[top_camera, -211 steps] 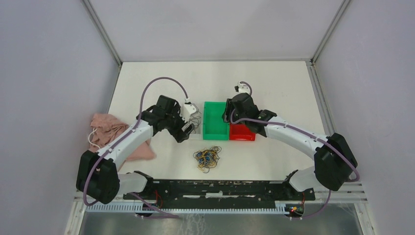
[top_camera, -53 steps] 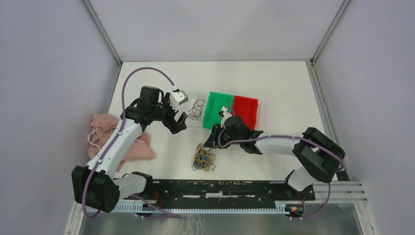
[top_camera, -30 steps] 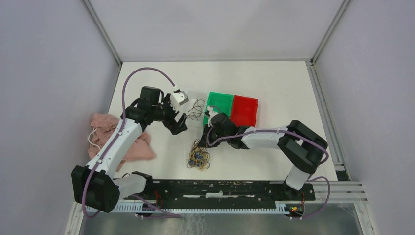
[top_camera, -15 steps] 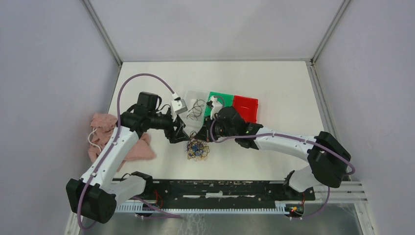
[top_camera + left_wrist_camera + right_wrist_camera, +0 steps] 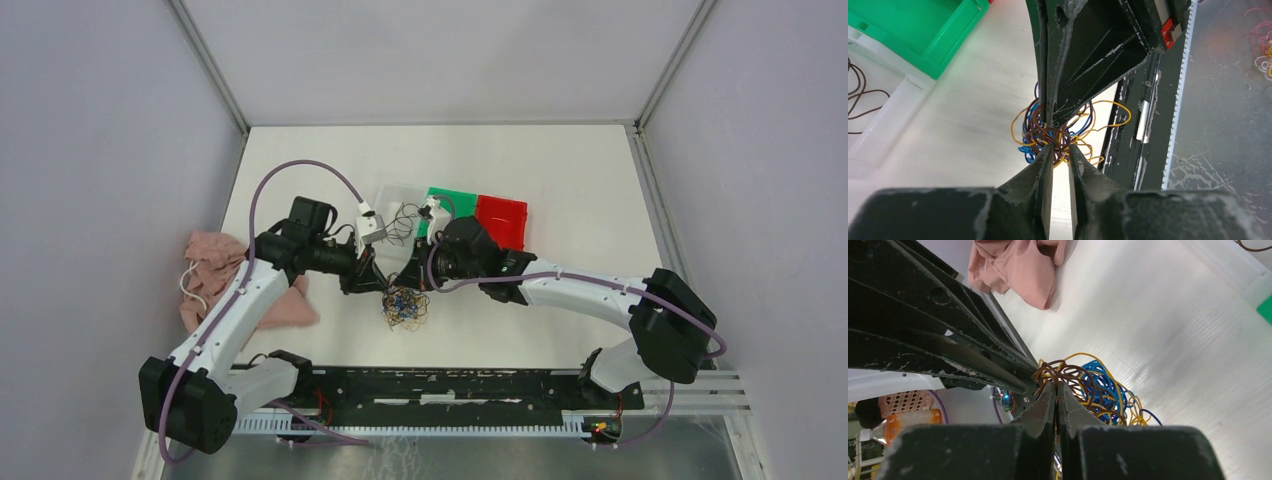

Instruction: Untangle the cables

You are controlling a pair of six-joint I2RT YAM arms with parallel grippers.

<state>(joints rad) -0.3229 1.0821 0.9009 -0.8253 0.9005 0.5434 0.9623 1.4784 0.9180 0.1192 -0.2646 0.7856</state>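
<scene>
We take this for a robotics lab, a closed test cell and no lived-in room. The white desk point(image 5: 560, 180) is boxed in by bare grey walls point(image 5: 100, 150) set in aluminium posts point(image 5: 210, 65). Two white arms, left point(image 5: 230, 320) and right point(image 5: 590, 290), trail purple hoses point(image 5: 300, 170) and stand bolted to a black rail point(image 5: 450, 385) at the near edge. Only sorting props lie about: a green bin point(image 5: 452, 200), a red bin point(image 5: 500, 215) and a pink cloth point(image 5: 215, 260).
</scene>
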